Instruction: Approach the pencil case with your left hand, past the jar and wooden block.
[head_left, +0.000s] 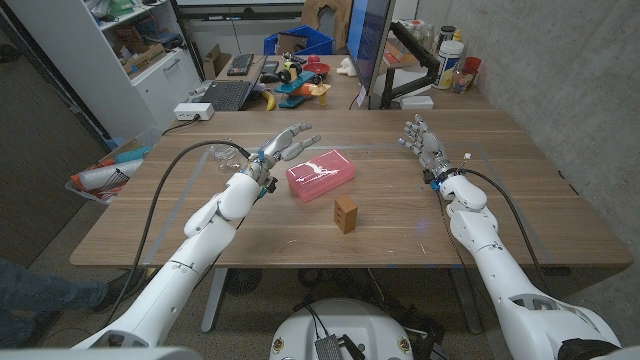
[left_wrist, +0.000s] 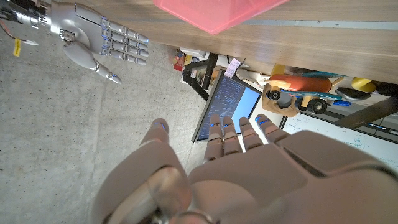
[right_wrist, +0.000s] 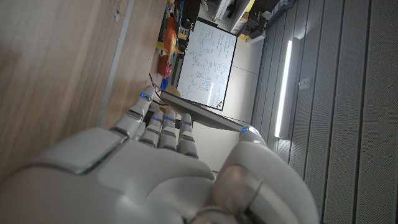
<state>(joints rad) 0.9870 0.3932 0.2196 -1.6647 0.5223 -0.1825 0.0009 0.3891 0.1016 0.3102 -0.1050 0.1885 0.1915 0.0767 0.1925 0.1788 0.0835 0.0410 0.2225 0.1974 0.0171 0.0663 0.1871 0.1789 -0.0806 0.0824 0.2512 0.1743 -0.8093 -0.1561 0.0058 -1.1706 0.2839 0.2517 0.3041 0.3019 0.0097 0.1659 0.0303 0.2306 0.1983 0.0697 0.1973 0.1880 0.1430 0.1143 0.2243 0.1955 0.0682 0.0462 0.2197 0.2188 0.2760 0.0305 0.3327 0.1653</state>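
1. Reaching any further risks a shove: the case (head_left: 322, 175) lies just beyond the left hand's (head_left: 285, 145) fingertips, slightly to their right, and a low or fast advance would likely slide it across the table (head_left: 520, 200) (no contact can be made out yet).
2. A second hazard is judged to be the jar (head_left: 225, 155), which sits close on the outer side of the left wrist; a sideways swing of the forearm could tip it, as it is clear and easily missed.
3. The block (head_left: 346, 213) stands well to the hand's right and nearer the robot than the case, so it is thought to be at risk only if the elbow is drawn inward.
4. The left hand is seen empty, fingers apart and extended toward the case, raised above the table, with the arm stretched diagonally forward.
5. In the left wrist view the case (left_wrist: 214, 14) is seen ahead of the outstretched fingers (left_wrist: 239, 134).
6. The right hand (head_left: 423, 140) is held far off on the other side, spread and holding nothing, palm upright.
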